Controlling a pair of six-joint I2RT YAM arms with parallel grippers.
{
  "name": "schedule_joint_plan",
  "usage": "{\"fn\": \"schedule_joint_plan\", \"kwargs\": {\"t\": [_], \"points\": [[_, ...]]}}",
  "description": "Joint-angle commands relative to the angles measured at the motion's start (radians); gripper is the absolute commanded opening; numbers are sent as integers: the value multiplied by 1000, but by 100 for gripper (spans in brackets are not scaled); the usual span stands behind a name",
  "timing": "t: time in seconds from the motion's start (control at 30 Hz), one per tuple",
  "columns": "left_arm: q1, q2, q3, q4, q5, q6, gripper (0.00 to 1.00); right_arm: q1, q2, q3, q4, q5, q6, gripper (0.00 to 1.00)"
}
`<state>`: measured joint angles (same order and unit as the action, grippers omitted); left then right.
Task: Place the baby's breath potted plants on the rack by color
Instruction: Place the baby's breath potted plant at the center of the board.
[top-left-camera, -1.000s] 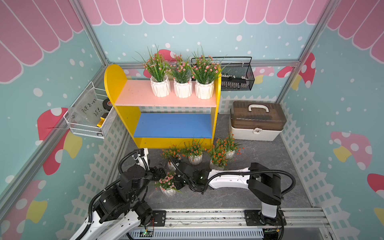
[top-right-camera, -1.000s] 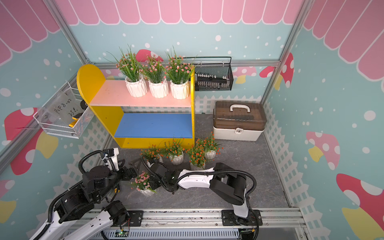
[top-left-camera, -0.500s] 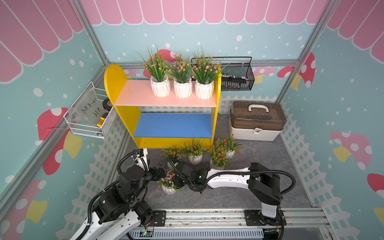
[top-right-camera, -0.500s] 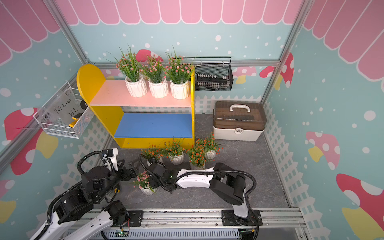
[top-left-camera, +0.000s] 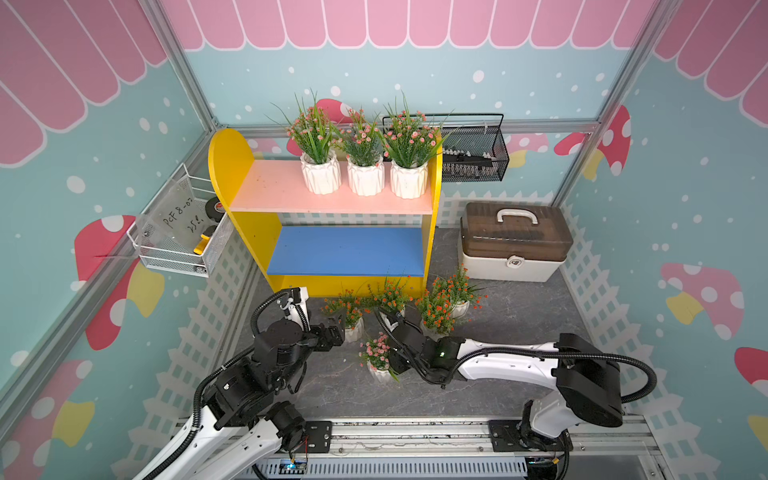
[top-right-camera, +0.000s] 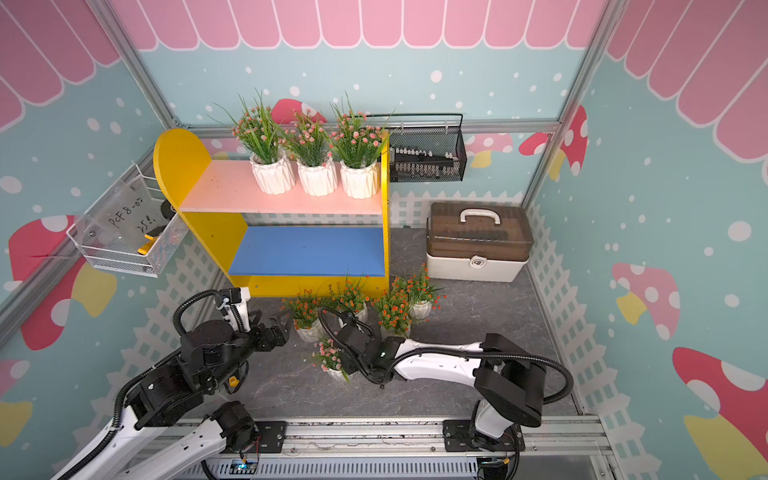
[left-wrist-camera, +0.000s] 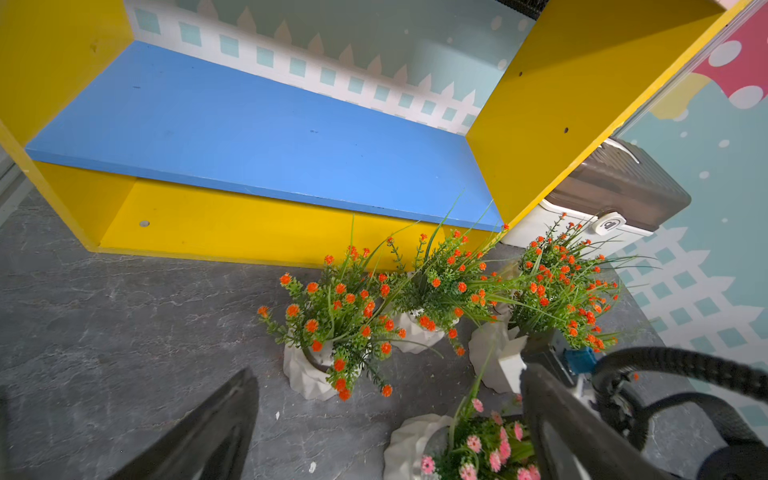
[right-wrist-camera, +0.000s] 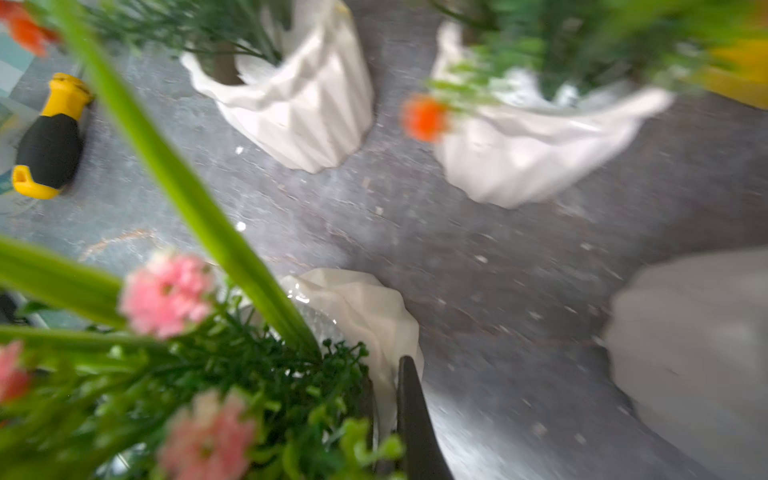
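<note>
While the last pink-blossomed plant (top-left-camera: 377, 356) stands on the tabletop (top-left-camera: 332, 386) in front of the rack (top-left-camera: 232, 166), the right fingers (right-wrist-camera: 411, 409) are clamped on its pot rim. The next move is probably a short slide to the right on the tabletop. The left fingers (left-wrist-camera: 208, 432) stand apart, empty.

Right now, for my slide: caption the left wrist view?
Open left gripper facing orange-flowered plants before the rack's blue shelf.
</note>
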<state>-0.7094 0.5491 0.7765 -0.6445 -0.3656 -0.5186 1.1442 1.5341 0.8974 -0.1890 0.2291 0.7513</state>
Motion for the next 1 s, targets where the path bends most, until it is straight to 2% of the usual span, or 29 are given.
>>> {"fn": "schedule_joint_plan", "kwargs": {"t": [0.0,0.13,0.17,0.53,0.67,0.83,0.97], "points": [[-4,29,-13,77,22,8,97,-27,-85,-46,-62,20,-18,0],[-4,63,-27,123,41,18,97,-62,-178,-93,-82,-36,-26,0],[-5,71,-34,139,75,24,97,-70,-201,-104,-92,-42,-26,0],[-16,140,-98,300,217,54,98,-100,-369,-246,-175,-60,35,0],[-45,144,-107,339,243,88,98,-101,-396,-308,-173,-63,77,0],[-76,160,-112,364,257,119,98,-100,-392,-340,-170,-63,102,9],[-95,180,-109,366,257,132,98,-100,-373,-336,-166,-70,105,12]]}}
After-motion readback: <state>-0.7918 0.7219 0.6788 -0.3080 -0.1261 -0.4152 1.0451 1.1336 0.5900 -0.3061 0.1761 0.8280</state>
